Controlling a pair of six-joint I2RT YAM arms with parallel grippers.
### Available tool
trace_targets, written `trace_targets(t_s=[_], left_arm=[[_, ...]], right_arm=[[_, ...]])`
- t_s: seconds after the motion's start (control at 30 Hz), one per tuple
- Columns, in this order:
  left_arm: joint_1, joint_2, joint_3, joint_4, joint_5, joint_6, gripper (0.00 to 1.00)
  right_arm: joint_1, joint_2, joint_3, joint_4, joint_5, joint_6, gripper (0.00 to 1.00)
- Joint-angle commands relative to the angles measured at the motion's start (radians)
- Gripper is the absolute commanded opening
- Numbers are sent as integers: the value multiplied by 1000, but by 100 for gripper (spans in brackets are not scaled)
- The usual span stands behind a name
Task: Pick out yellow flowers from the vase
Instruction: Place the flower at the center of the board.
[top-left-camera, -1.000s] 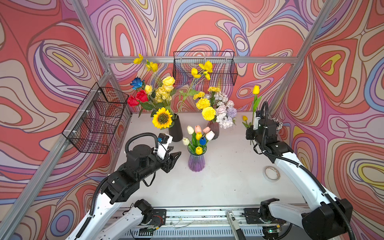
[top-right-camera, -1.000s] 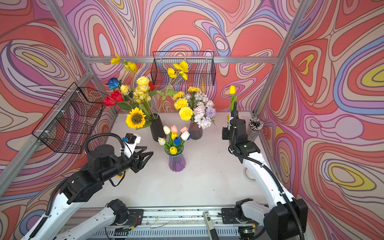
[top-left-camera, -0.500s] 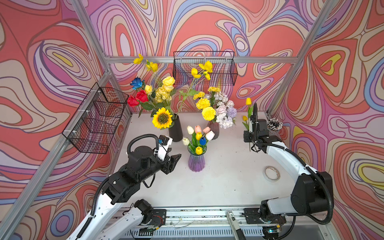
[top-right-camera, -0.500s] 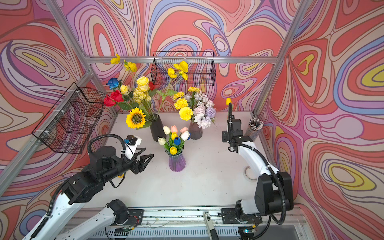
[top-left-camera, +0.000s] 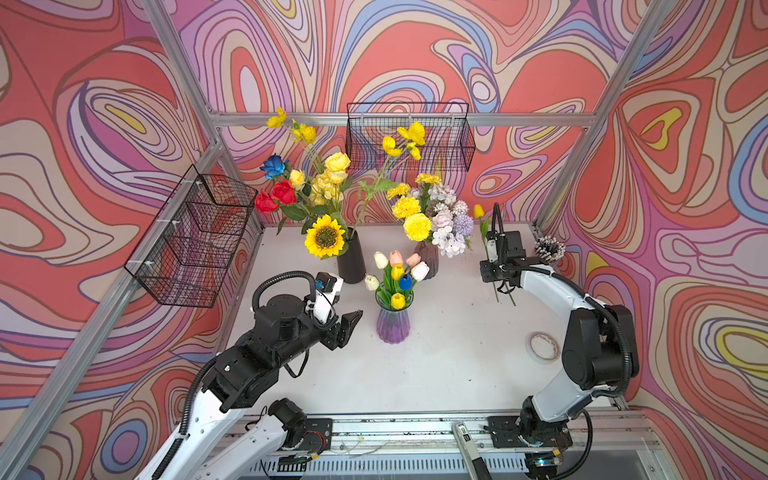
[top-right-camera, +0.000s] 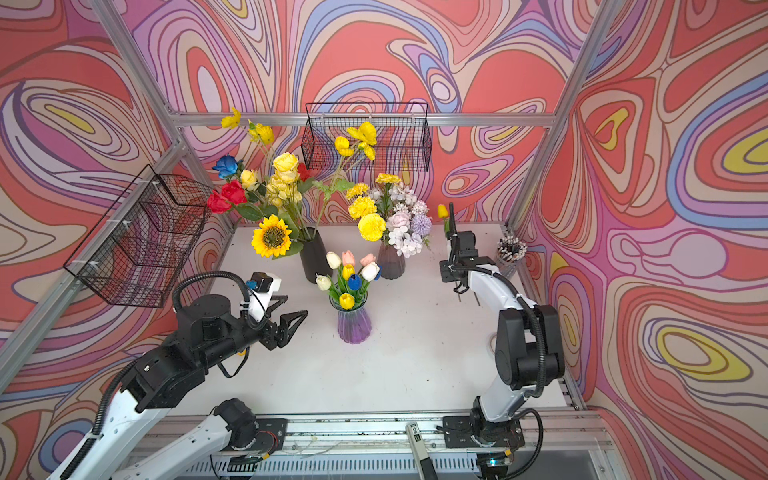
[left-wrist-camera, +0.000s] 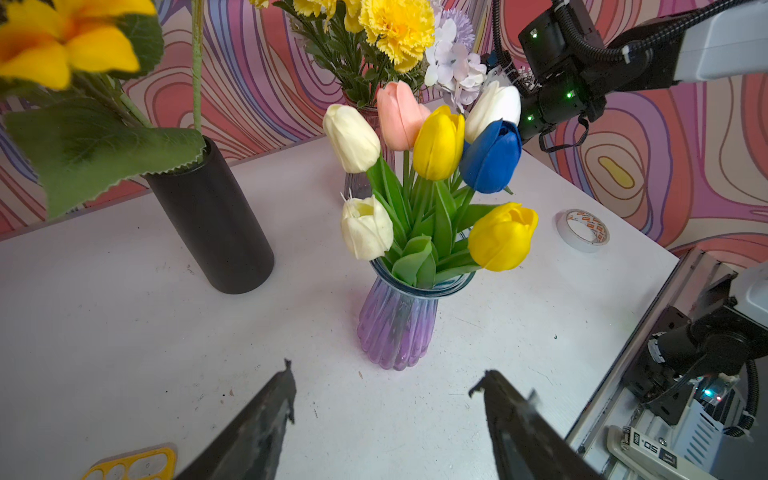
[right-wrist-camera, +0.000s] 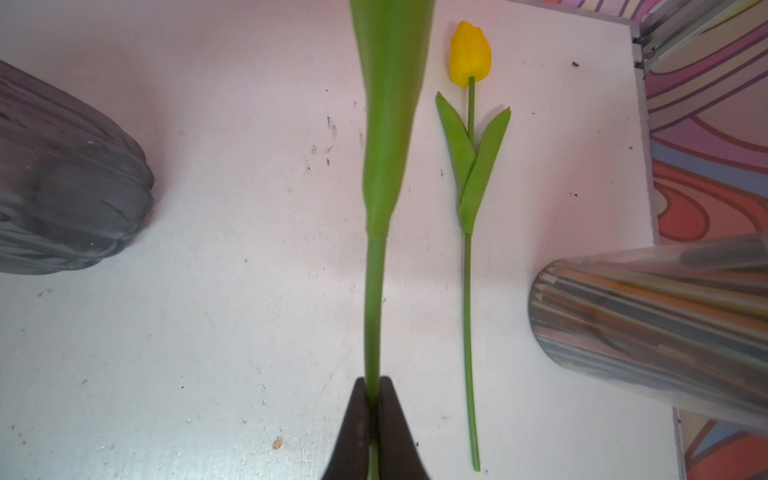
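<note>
Over on the right side of the table, the right gripper (right-wrist-camera: 373, 390) is pinching the green stem of a tulip (top-left-camera: 478, 211), its jaws clenched tight around the stem low down. The yellow bloom is standing up above the wrist in both top views. Just beside that stem, a second tulip (right-wrist-camera: 470, 54) is lying flat on the white table (right-wrist-camera: 208, 332). It is apart from the gripper, between a grey vase (right-wrist-camera: 62, 178) and a pencil cup (right-wrist-camera: 665, 324).

The left gripper (left-wrist-camera: 384, 384) is hanging near the middle of the table with its jaws spread wide, gripping nothing and touching nothing. It is facing a purple vase (left-wrist-camera: 395, 328), which is standing upright a little way off. Two yellow tulips (left-wrist-camera: 438, 145) are sitting in that vase among white, pink and blue ones, one tall in the bunch and one leaning out over the rim.

Behind them, a sunflower (top-left-camera: 325, 237) is leaning out of a black vase (top-left-camera: 351, 262), and marigolds (top-left-camera: 417, 226) are crowding the grey vase. A tape roll (top-left-camera: 542, 347) is lying near the right arm's elbow.
</note>
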Motion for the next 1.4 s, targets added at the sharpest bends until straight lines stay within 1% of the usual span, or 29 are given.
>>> trace_targets(t_s=[0.0,0.2,0.63,0.93,1.37], left_arm=[[1,-8,-15,-19,-16,7,76],[1,-18,-20,-33,-22,2,77],[1,-56,-42,-69,-59,-8,77],[1,-95,-57,-94,-85,-22,78],[1,-95,-61,-107,-91,-31,78]], right_arm=[[-5,53,47,-53,-8,-57,0],[-9,132,81,-54,14,-69,0],[-28,207,110,-54,110,-83,0],[-30,262,137,-49,147,-87,0],[-35,279,116,-25,184,-86,0]])
